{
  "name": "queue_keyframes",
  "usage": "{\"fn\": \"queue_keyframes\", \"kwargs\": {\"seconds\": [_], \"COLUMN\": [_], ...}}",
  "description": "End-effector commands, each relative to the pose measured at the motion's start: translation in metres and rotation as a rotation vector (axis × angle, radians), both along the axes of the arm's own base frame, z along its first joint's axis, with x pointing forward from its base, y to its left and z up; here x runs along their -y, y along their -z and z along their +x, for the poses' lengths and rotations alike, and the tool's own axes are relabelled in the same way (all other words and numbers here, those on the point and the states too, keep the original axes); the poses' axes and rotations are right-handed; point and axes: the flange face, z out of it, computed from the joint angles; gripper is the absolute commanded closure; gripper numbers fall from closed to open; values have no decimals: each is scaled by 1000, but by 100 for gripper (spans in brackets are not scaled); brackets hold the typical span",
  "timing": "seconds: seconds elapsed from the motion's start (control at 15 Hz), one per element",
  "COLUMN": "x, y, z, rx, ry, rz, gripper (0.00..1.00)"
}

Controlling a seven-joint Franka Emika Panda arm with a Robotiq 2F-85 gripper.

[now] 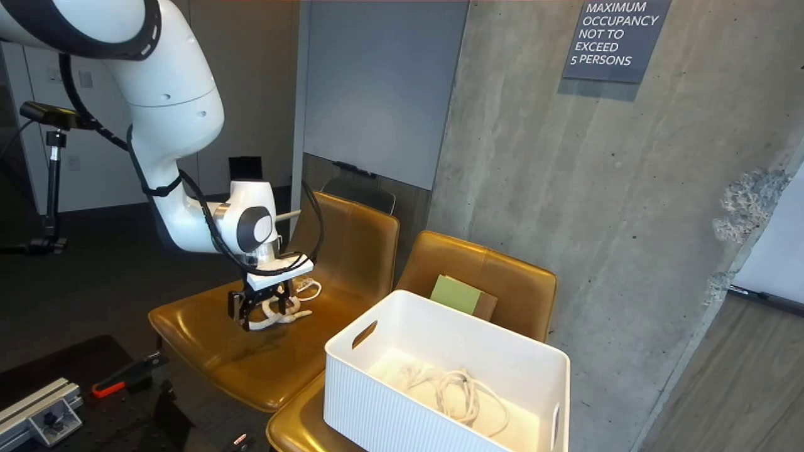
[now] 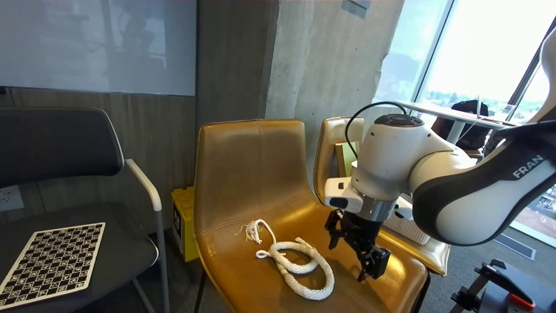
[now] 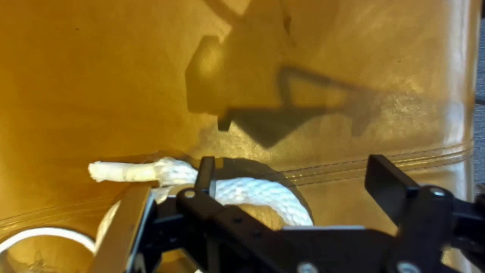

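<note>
A thick white braided rope (image 2: 310,293) lies coiled on the seat of a tan leather chair (image 2: 247,174), with a thin cord and frayed end beside it. Above that seat hangs my black gripper (image 2: 346,262), pointing down. Its jaws stand wide apart and nothing is gripped. In the wrist view, a curve of the rope (image 3: 250,189) passes beneath the left finger (image 3: 206,172) and into the span between the fingers. The right finger (image 3: 386,182) is over bare leather. In an exterior view the gripper (image 1: 265,314) partly hides the rope (image 1: 276,318).
A white ribbed bin (image 1: 377,395) holding a loose cream cord (image 1: 468,402) sits on the neighbouring tan chair, with a green book (image 1: 455,295) behind it. A dark chair bears a checkered board (image 2: 52,261). A yellow box (image 2: 184,221) stands on the floor.
</note>
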Motion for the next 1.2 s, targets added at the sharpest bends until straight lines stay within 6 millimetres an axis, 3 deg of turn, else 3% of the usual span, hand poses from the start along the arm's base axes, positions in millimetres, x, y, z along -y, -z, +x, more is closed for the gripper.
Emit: {"fn": "queue_keyframes", "kwargs": {"seconds": [0.0,0.27,1.13], "x": [-21,-35,-80], "y": [37,52,1], "z": [1,-4,-9], "rx": [-53,-75,60], "ry": [-31,-73,-177], "rz": [-38,-71,-153], "gripper": [0,0,0]}}
